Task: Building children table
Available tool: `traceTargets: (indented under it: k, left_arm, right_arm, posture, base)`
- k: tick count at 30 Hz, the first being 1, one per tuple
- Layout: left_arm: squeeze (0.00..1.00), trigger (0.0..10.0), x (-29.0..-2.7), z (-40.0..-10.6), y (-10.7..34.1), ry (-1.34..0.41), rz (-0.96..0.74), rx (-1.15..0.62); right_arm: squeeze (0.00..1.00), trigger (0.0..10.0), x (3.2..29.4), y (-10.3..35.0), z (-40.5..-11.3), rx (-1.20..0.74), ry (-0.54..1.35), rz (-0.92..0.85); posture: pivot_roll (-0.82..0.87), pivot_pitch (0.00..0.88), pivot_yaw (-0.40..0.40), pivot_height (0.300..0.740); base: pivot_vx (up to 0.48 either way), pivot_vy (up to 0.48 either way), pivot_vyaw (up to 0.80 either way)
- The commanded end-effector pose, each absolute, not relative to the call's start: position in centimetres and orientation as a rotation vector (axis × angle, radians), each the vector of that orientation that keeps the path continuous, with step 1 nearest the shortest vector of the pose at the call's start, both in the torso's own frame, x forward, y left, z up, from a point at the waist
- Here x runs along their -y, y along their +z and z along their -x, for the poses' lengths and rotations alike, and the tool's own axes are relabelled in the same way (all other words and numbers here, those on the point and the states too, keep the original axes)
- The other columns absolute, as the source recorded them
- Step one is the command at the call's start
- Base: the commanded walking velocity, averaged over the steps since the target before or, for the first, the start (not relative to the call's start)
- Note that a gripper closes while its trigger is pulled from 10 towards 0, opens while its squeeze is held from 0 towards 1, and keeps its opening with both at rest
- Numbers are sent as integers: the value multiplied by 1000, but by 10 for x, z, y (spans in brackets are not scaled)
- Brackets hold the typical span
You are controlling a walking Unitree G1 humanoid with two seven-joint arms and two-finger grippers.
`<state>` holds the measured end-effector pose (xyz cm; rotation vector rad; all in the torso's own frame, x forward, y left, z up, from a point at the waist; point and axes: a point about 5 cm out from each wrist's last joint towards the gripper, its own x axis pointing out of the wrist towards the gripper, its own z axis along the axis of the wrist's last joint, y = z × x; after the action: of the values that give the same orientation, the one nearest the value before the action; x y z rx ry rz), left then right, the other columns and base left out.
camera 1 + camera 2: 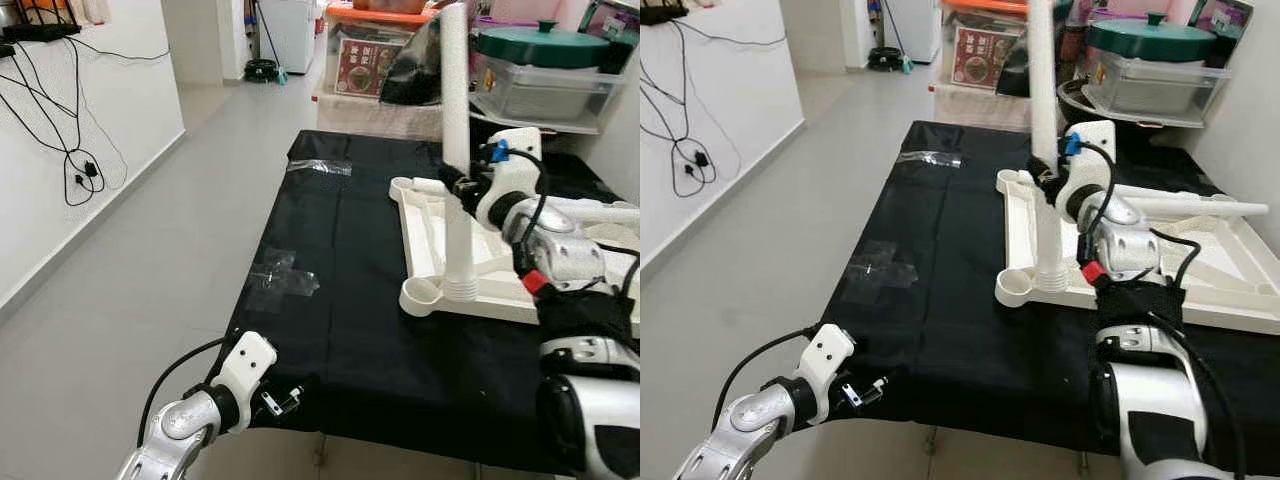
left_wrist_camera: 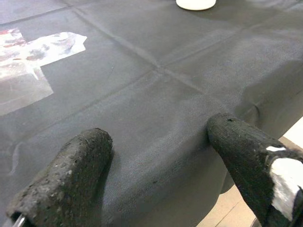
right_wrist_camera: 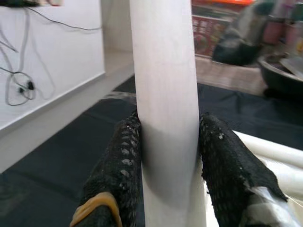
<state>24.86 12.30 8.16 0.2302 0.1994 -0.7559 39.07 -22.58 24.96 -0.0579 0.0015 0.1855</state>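
both head eyes are looking down and forward over the black table (image 1: 340, 300), sharing nearly the same scene. left wrist cam is sitting right above the cloth edge. right wrist cam is staring close-up at the white leg (image 3: 165, 104).

Even, bright indoor light fills the head views, but they are a little soft. The black cloth-covered counter (image 1: 350, 300) shows glare only on clear plastic tape patches (image 1: 285, 278). In the right wrist view the white round plastic post (image 3: 165, 94) is crisp while the background blurs softly.
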Motion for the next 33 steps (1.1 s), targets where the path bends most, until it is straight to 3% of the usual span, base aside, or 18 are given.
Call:
traceTargets:
  k: [1,10,11,14,17,22,25,33]
  left_arm:
    - [0,10000,-129,-248,80,-744,-251,-219]
    - [0,10000,-131,-257,89,-700,-229,-168]
    - [0,10000,-137,-266,100,-653,-194,-121]
    - [0,10000,-145,-272,109,-622,-164,-92]
    - [0,10000,-157,-280,129,-597,-48,-33]
    - [0,10000,-161,-285,145,-609,43,15]
    - [0,10000,-161,-290,156,-649,28,33]
    - [0,10000,-161,-296,160,-692,40,27]
  right_arm:
    - [0,0,225,228,-392,-78,188,16]
    - [0,0,228,268,-395,124,87,-156]
    - [0,0,219,285,-392,218,104,-233]
    - [0,0,209,295,-389,273,146,-294]
    - [0,0,181,302,-383,332,266,-381]
    - [0,0,158,298,-377,339,346,-398]
    - [0,0,123,284,-361,306,476,-394]
    - [0,0,101,278,-345,291,605,-377]
  posture:
    - [18,0,-88,740]
    - [12,0,-81,740]
    - [12,0,-81,740]
    - [12,0,-77,740]
    - [11,0,-73,740]
    - [13,0,-73,740]
    - [16,0,-70,740]
    - [17,0,-65,740]
  base:
    - [0,0,0]
    - [0,0,0]
    - [0,0,0]
    - [0,0,0]
    - [0,0,0]
    - [0,0,0]
    - [0,0,0]
    - [0,0,0]
